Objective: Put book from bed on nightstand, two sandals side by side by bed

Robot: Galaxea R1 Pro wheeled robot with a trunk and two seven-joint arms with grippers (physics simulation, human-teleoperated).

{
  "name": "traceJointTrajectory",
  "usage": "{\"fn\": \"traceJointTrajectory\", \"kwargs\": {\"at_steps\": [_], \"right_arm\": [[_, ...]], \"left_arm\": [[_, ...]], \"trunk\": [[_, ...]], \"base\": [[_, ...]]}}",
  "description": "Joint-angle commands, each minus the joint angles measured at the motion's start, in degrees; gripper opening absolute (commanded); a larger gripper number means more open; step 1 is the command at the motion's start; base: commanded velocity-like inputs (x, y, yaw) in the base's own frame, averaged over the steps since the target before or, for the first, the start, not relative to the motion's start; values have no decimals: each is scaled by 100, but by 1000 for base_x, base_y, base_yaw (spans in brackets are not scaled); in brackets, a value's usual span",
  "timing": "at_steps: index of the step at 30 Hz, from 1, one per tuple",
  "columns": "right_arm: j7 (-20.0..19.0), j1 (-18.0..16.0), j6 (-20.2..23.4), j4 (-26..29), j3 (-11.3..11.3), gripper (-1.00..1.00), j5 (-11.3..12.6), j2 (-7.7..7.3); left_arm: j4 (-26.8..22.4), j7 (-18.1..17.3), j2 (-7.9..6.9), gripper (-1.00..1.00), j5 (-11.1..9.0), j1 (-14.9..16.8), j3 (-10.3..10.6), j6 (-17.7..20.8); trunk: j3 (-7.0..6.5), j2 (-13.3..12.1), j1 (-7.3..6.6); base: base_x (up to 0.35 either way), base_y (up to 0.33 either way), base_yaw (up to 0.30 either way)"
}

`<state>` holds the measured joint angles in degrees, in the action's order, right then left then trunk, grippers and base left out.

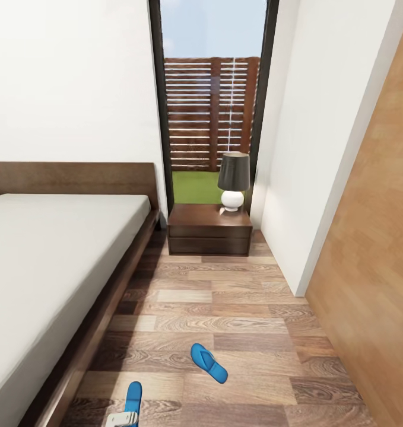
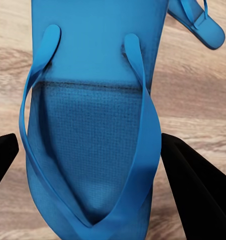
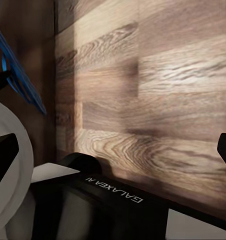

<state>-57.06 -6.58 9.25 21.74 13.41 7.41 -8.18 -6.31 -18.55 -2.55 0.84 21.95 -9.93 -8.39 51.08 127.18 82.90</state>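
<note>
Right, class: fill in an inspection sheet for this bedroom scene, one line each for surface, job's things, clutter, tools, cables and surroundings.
Surface: wood-plank floor beside the bed.
Job's things: one sandal lies on the floor; the other sandal sits between the left tool's fingers, apart from the first. Nightstand by the window; book nothing seen.
Clutter: lamp on the nightstand.
Tools: left tool straddles the sandal, fingers apart; right tool open and empty.
Cables: nothing seen.
Surroundings: white walls, wooden panel, tall window.
</note>
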Motion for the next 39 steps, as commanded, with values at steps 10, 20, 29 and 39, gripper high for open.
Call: {"fn": "traceJointTrajectory", "kwargs": {"at_steps": [10, 20, 29, 39], "right_arm": [[-2, -3, 63, -3, 39, 100, 33, 1], [82, -2, 60, -3, 119, 100, 41, 1], [1006, -2, 60, 31, 928, 100, 34, 1], [1047, -2, 60, 24, 964, 100, 33, 1]], "left_arm": [[7, -26, 0, -100, 13, 5, -35, -14], [7, -26, 0, -100, 13, 4, -35, -14], [7, -26, 0, -100, 13, 5, -35, -14], [7, -26, 0, -100, 13, 5, -32, -14]], "trunk": [[5, 2, -1], [5, 2, -1], [5, 2, -1], [5, 2, -1]], "base": [[15, -2, 0], [240, -112, 0], [107, -42, 0], [86, -1, 0]]}}
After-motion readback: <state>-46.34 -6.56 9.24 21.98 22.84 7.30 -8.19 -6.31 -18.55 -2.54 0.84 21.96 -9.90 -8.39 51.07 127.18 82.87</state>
